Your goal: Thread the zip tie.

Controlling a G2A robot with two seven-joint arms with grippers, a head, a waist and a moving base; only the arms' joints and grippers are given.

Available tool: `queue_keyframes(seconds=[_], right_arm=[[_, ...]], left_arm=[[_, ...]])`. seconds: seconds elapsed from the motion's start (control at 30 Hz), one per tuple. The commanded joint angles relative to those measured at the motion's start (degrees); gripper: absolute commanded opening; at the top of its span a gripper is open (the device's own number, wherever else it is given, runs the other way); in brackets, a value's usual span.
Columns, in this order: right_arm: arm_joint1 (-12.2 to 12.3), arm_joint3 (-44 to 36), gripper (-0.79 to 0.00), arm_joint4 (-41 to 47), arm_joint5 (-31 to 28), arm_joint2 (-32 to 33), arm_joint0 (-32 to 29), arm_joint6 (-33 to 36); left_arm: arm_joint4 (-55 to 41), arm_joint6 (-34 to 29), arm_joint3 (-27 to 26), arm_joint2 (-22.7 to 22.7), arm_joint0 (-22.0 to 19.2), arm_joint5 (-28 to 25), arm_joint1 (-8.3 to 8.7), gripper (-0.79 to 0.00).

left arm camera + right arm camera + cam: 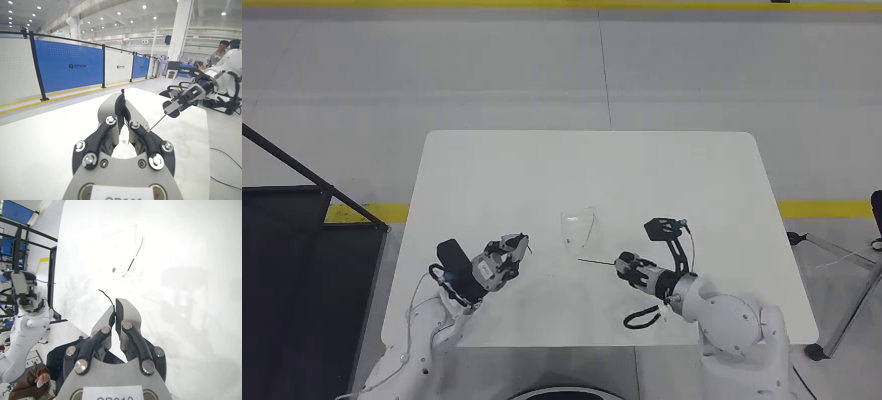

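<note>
Nearest the lens, the right gripper (115, 306) has its two pads pinched tight on one thin black zip tie (105, 294), whose free end curls out past the fingertips and points across the table toward the other arm. Just as near in its own wrist view, the left gripper (123, 100) is also closed, pads pressed together on a thin black strip (122, 91) that pokes out beyond them; whether this is a second tie I cannot tell. Both grippers are over the near half of the white table (692, 180), well apart from each other, with a gap between the zip tie's tip and the left fingertips. One clear plastic bag (579, 225) lies flat near the table's middle, just beyond that gap and well short of the far edge and both side edges; one slender strip (132, 262) lies on or in it. A dark screen (292, 270) stands off the table's left edge, beside the left arm.
</note>
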Motion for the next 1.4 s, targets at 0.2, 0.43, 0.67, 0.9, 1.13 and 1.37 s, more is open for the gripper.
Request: queue_keyframes(seconds=[0.2, 0.43, 0.67, 0.9, 1.13, 1.37], right_arm=[[0.58, -3.12, -0.785, 6.02, -1.82, 2.27, -5.73, -2.5], [0.58, -3.12, -0.785, 6.02, -1.82, 2.27, -5.73, -2.5], [0.99, -5.98, -0.785, 12.3, 1.24, 0.47, -6.73, -2.78], [1.32, -7.45, -0.785, 13.25, 8.9, -2.35, -6.23, -6.45], [1.55, -6.44, -0.785, 13.36, 13.73, -6.39, -4.26, -10.16], [2.0, -7.04, -0.785, 13.44, 16.99, -7.92, -4.0, -12.57]], left_arm=[[3.26, 0.6, 1.58, 2.16, -0.83, 1.95, -0.22, -0.785], [3.33, 0.34, 1.49, 2.23, -0.81, 2.11, -0.23, -0.785], [3.42, -1.93, 1.26, 4.57, -0.98, 6.63, -0.75, -0.785], [3.37, -1.91, 3.79, 7.99, -3.28, 10.36, -1.63, -0.785], [4.82, -0.6, 6.13, 10.18, -4.96, 12.45, -2.16, -0.785], [6.79, 1.08, 7.21, 11.04, -5.5, 14.02, -2.3, -0.785]])
